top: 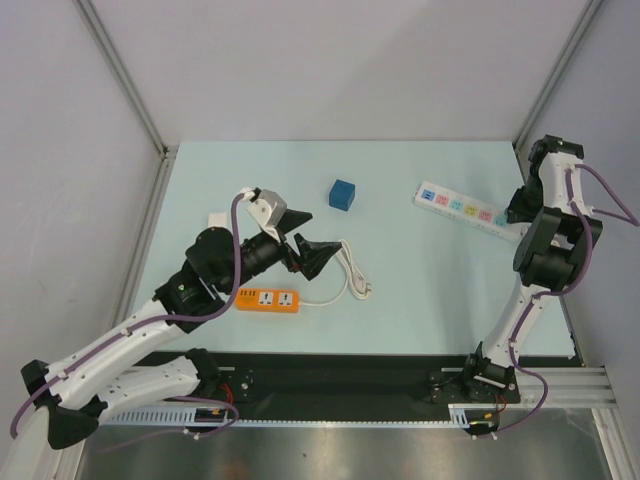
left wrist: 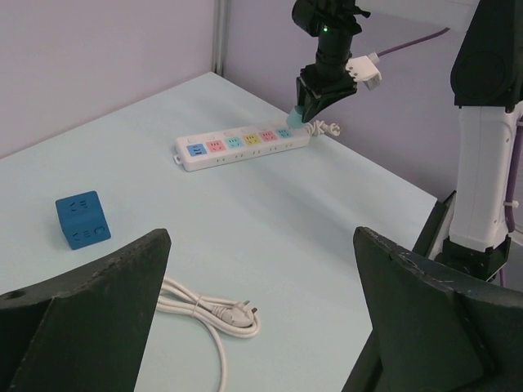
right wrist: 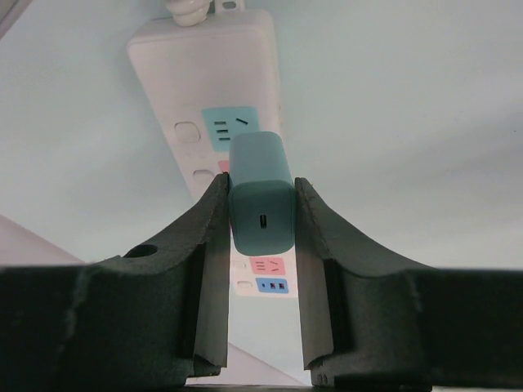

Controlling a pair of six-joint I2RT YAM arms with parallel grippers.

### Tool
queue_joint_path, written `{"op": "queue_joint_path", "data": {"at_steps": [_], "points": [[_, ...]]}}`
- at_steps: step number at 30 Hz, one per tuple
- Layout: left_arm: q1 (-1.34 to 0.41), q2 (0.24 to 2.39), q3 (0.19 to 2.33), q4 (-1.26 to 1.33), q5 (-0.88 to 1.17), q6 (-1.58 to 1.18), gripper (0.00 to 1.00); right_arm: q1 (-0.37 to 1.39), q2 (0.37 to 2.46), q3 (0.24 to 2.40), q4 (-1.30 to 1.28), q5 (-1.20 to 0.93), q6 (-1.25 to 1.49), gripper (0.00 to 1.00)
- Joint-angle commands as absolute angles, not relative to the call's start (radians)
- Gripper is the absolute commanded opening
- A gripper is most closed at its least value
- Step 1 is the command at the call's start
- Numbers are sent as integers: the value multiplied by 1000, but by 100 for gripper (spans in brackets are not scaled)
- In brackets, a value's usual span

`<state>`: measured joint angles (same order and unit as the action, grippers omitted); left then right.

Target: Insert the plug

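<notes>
The blue cube-shaped plug block sits free on the table at the back centre, and it also shows in the left wrist view. My right gripper is shut on a teal charger block. It holds the block against the white power strip near its cord end, right by the teal socket. Whether the prongs are in is hidden. The strip lies at the back right. My left gripper is open and empty, hovering over the table's left middle.
An orange power strip lies near the front left, and its white cord with a plug is coiled under my left gripper. A small white block lies by the left edge. Walls enclose the table.
</notes>
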<state>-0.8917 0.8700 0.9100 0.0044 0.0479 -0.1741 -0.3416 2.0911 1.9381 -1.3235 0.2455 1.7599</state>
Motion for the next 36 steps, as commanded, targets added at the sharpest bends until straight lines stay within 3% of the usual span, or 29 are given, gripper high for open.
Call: {"op": "queue_joint_path", "data": {"at_steps": [1, 36], "points": [[-894, 847, 910, 28, 60, -164, 100, -344, 2106, 1931, -1402, 255, 1790, 0], [-896, 854, 907, 28, 46, -155, 100, -353, 2283, 2123, -1425, 287, 1760, 0]]}}
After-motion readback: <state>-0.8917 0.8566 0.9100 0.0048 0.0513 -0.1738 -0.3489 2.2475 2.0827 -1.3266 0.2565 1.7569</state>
